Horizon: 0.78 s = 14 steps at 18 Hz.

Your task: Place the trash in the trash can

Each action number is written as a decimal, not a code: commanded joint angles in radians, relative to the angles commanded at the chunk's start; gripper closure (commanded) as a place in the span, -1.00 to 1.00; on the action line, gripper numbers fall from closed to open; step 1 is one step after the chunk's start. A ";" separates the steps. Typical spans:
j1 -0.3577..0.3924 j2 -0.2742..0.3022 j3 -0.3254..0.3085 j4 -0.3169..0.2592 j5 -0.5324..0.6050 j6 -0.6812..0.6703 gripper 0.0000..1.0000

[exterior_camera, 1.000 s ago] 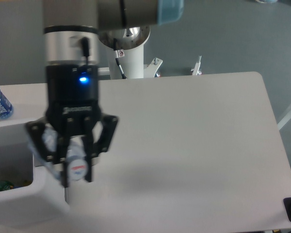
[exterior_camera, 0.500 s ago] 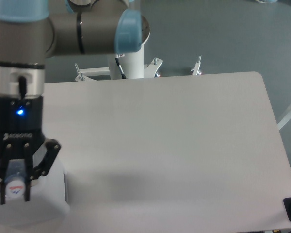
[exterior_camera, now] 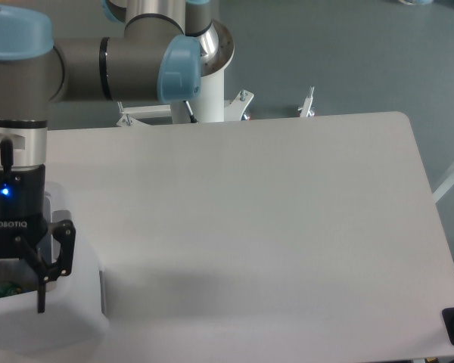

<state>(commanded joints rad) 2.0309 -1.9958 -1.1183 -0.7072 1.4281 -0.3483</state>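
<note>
Hovering at the lower left of the frame, the pincer [exterior_camera: 19, 265] now stands over the trash can [exterior_camera: 68, 318] with nothing visible between its fingers. Half a second ago a clear bottle with a white cap end sat clamped there; a second ago the same bottle was being carried in from nearer the middle of the worktop [exterior_camera: 287, 227]. Now only one black finger [exterior_camera: 47, 265] shows clearly, angled outward, and the rest of the pincer is cut off by the frame edge, so it reads as spread wide and empty, though the far finger is out of sight.

The bottle itself cannot be picked out now. Judging by the release right above the white bin, it has most likely dropped inside, where the arm hides the opening. A small patch of green shows in the can at the far left edge, but what it is stays unclear.

No crumpled white wrapper is visible anywhere on the pale worktop, so whether that piece is already binned cannot be told.
</note>
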 joint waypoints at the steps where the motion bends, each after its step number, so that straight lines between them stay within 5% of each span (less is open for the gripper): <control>1: 0.021 0.006 0.002 0.000 0.002 0.011 -1.00; 10: 0.206 0.060 -0.024 -0.029 0.138 0.466 -1.00; 14: 0.307 0.138 -0.124 -0.159 0.140 0.786 -1.00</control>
<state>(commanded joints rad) 2.3376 -1.8578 -1.2423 -0.8663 1.5677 0.4379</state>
